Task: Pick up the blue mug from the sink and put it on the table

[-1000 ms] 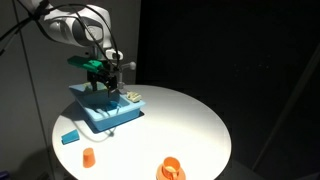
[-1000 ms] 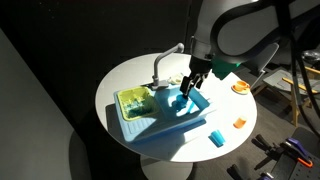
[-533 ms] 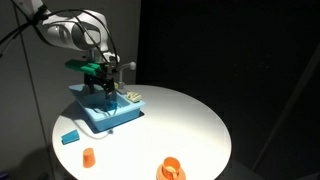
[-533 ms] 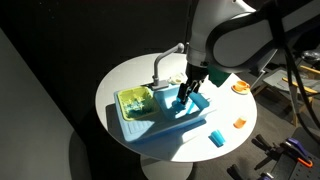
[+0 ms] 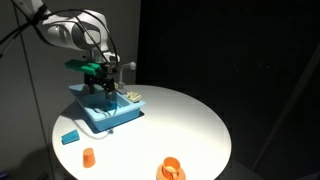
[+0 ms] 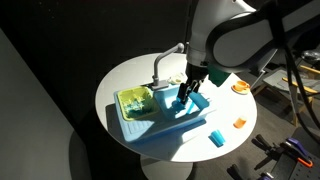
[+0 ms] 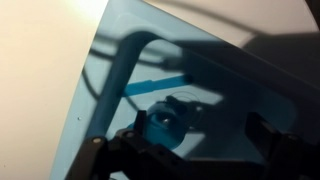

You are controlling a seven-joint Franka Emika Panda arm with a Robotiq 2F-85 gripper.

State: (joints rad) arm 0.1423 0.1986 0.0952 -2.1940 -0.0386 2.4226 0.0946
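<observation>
Here, in the wrist view, the blue mug [image 7: 165, 120] sits on the floor of the sink [image 7: 230, 75] basin, seen from above. It lies below the fingers of the gripper [image 7: 188, 150]. The jaws stand spread apart and do not press the mug, which lies nearer the finger on the picture's left.

In an exterior view the gripper [image 6: 185, 95] hangs above the basin, beside a yellow-green item [image 6: 133, 100] in the sink's neighbouring part, with the white faucet [image 6: 163, 68] behind. A flat blue block [image 6: 215, 137] and a small orange cup [image 6: 239, 122] lie on the round white table [image 6: 120, 75].

In an exterior view the arm [image 5: 75, 30] reaches down over the sink [image 5: 105, 115], and the mug is hidden there. Darkness surrounds the table.
</observation>
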